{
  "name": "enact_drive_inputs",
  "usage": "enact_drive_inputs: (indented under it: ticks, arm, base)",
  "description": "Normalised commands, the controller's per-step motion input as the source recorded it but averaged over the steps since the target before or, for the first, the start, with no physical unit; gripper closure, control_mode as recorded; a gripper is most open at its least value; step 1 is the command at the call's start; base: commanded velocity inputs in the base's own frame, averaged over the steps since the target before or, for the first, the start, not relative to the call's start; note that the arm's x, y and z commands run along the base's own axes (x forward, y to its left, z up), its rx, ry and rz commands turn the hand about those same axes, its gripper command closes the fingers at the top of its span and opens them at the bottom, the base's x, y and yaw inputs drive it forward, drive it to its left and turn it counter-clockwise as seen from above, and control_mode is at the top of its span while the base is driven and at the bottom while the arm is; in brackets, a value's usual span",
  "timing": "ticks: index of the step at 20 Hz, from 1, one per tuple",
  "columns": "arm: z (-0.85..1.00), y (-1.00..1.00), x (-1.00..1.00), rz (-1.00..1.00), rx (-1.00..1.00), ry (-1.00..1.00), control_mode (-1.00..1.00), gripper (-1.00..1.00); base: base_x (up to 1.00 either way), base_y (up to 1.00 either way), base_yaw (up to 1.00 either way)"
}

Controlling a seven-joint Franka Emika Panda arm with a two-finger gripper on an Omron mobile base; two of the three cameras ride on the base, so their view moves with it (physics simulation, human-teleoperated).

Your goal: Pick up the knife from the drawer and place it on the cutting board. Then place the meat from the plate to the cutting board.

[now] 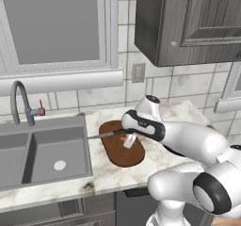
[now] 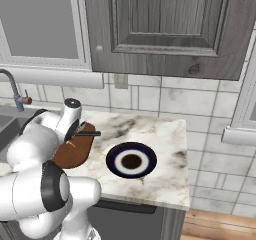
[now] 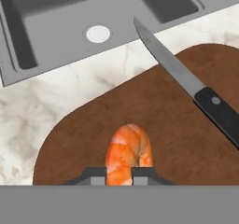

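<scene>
arm: white with dark joints; rises from the base, bends at the elbow and reaches forward and to the left; forearm roughly level
wrist: bent so the hand points downward
gripper (image 3: 119, 175): jaws drawn close together, clamped on the meat (image 3: 129, 152) held between them
fingertips (image 3: 94, 176): small, dark; one pressed on each side of the chunk

The cutting board (image 3: 154, 125) is crossed by the knife (image 3: 186, 80) along one side — blade tip overhanging toward the sink (image 1: 42, 149); bare wood is left beside it — open counter (image 2: 165, 134) around the plate (image 2: 131, 160).
</scene>
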Motion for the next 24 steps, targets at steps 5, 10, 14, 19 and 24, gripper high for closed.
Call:
enact_drive_inputs:
  ticks: [5, 10, 14, 19, 24]
  arm:
    - [-0.23, 0.0, 0.07, 0.0, -0.1, 0.0, -1.0, 1.0]
    - [-0.29, 0.01, 0.06, 0.0, -0.11, 0.01, -1.0, 1.0]
    - [-0.24, 0.03, 0.01, 0.0, -0.06, 0.03, -1.0, 1.0]
    - [-0.21, 0.03, 0.02, 0.0, -0.03, 0.03, -1.0, -1.0]
    - [-0.17, 0.02, -0.01, 0.0, -0.01, 0.02, -1.0, -1.0]
  base:
    - [0.0, 0.0, 0.0]
    - [0.0, 0.0, 0.0]
    - [0.0, 0.0, 0.0]
    - [0.0, 0.0, 0.0]
    - [0.0, 0.0, 0.0]
